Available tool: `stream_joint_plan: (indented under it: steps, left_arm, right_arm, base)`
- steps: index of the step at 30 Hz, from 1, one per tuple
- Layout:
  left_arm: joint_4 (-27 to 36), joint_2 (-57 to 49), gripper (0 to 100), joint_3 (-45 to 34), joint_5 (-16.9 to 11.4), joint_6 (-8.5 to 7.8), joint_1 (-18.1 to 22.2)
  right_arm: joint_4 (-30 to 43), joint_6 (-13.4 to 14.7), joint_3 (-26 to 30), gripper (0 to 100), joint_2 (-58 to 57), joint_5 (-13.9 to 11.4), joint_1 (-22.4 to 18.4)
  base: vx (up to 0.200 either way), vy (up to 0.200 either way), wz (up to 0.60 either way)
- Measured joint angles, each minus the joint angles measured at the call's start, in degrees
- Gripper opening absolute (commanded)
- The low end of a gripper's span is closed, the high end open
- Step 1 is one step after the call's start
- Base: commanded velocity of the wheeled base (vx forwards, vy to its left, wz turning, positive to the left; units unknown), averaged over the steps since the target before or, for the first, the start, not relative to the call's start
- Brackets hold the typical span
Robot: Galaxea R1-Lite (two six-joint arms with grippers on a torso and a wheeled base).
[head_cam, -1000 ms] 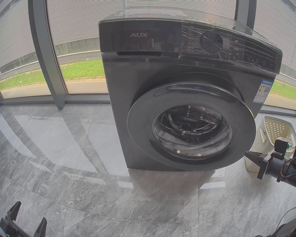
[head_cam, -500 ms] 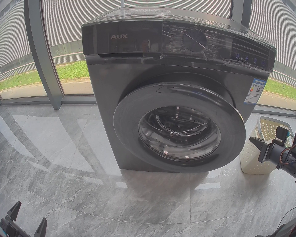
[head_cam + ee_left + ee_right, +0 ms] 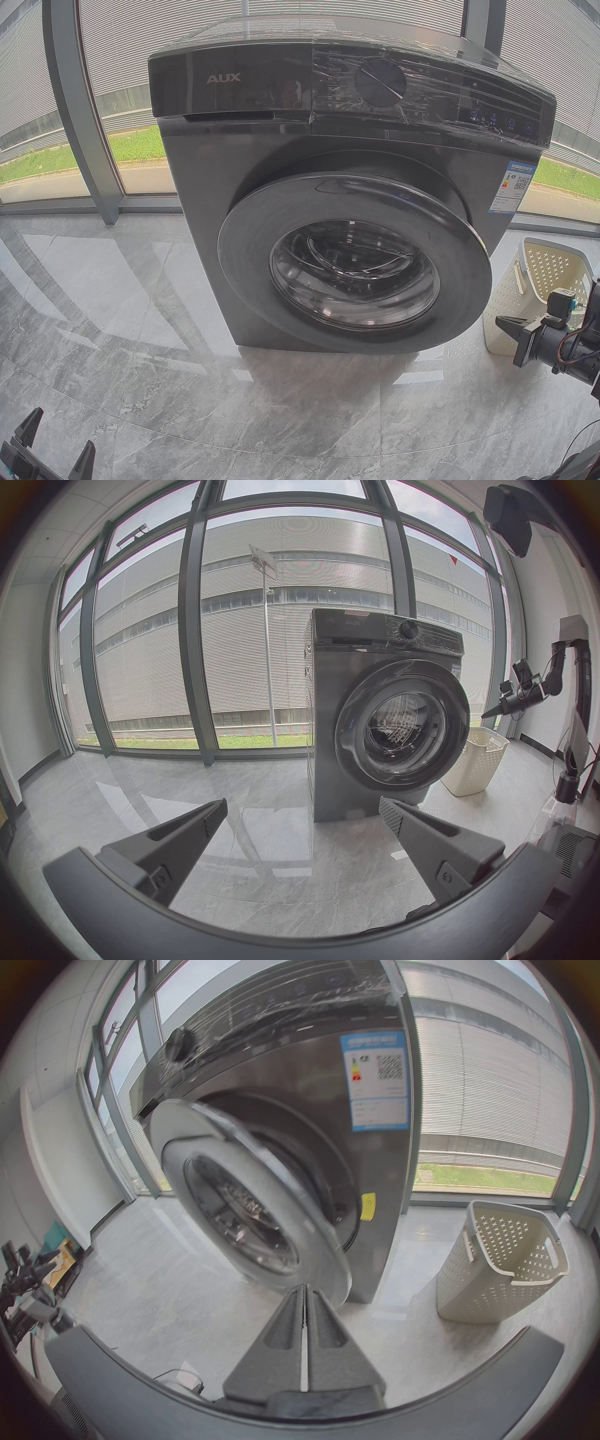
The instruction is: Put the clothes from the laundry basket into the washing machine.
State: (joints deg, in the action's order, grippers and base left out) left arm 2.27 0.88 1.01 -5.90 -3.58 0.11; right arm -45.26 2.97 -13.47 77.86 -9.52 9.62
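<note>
Bright daylight through windows (image 3: 125,75), glare on glossy floor (image 3: 125,325), fisheye edges.

Grey washing machine (image 3: 200,181), cream laundry basket (image 3: 507,303) (perforated), marbled floor (image 3: 125,350)

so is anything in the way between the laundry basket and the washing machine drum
Yes, the door: it is only ajar, swung out a little on the side toward the laundry basket, and covers most of the washing machine opening.

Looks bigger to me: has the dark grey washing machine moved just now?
No. The dark grey washing machine keeps its place beside the cream plastic laundry basket; the whole view shifted, so the camera moved.
</note>
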Motion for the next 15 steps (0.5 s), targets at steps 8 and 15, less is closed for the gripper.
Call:
stream_joint_plan:
  steps: [8, 15]
  left_arm:
    - [0.0, 0.0, 100, 0.0, 0.0, 0.00, 0.0]
    - [0.0, 0.0, 100, 0.0, 0.0, 0.00, 0.0]
  right_arm:
    - [-2.6, 3.4, -1.7, 0, 1.7, -0.3, 4.1]
    - [-7.8, 5.5, -2.9, 0, 4.7, -0.2, 4.6]
  base:
    - [0.100, 0.000, 0.00]
    - [0.200, 0.000, 0.00]
